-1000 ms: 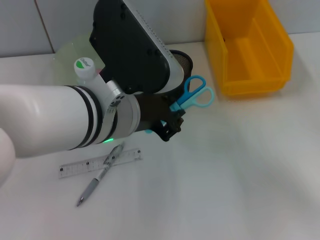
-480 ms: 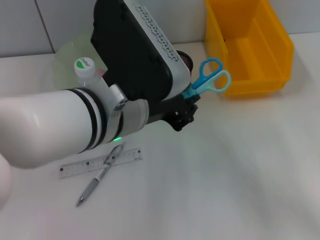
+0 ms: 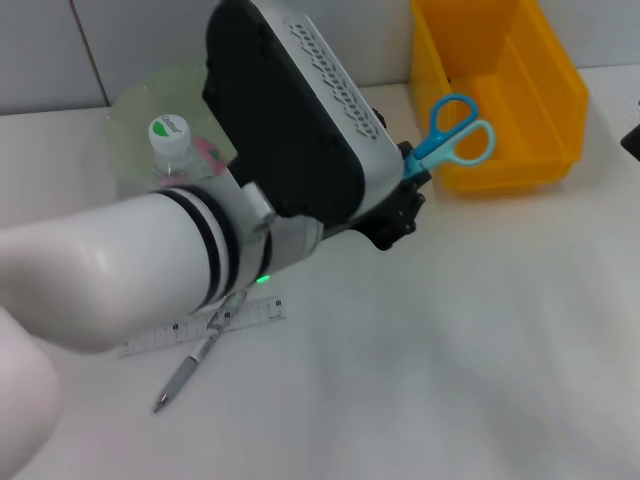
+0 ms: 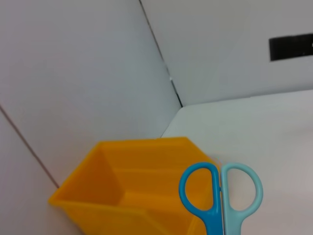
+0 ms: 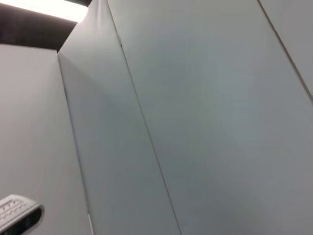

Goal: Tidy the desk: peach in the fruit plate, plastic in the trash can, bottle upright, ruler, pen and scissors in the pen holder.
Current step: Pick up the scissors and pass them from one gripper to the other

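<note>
Scissors [image 3: 455,132] held aloft by the left gripper [image 3: 405,190], handles over the near wall of the yellow bin [image 3: 500,100] in the upper right of the frame.

The gripper pinches the blades, with the blue handle loops pointing up and right. The left wrist view shows the loops in front of the bin's corner. The bulky left arm [image 3: 200,250] crosses the frame from lower left to centre and hides the pen holder completely. Left of it, in the upper left, the bottle [image 3: 170,140] stands upright beside a pale green plate [image 3: 140,115]. The ruler [image 3: 190,327] and pen [image 3: 195,358] lie crossed at lower left on the table [image 3: 450,350]. The right gripper is just in sight at the right edge. Compared with a second ago, the scissors have risen and shifted right, toward the bin.
</note>
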Controlling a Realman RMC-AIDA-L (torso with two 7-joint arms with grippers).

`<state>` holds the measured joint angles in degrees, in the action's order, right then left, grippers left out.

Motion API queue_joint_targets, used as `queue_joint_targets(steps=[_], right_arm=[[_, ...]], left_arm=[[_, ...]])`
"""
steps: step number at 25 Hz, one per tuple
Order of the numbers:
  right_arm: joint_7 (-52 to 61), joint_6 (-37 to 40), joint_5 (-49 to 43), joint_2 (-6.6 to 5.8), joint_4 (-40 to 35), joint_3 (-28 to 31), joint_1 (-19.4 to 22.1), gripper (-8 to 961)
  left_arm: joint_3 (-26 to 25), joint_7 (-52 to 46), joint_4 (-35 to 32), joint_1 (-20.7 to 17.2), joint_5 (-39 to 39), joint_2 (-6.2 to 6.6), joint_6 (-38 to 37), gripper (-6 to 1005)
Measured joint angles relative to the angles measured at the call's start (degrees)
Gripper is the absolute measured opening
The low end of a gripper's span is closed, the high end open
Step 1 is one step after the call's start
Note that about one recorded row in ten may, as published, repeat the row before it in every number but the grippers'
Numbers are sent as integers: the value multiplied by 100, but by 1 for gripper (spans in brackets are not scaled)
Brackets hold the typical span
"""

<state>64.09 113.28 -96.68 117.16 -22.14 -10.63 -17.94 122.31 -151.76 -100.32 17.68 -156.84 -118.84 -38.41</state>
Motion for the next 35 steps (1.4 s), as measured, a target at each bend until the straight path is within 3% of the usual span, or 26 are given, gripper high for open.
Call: queue_joint_targets(steps=[6,21,35], right_arm=[[-409,-85,45,170,295,191,4,817],[-965,-768,-32,195,1318,169,-266,817],[-1205,-1033,0,224,2144,269,-400,817]], left_arm=[[126,73,206,-7,1,-9,405,234],[345,233,513,11,4,-16,1071,233],[363,300,522,3,4,-7,1210,236]])
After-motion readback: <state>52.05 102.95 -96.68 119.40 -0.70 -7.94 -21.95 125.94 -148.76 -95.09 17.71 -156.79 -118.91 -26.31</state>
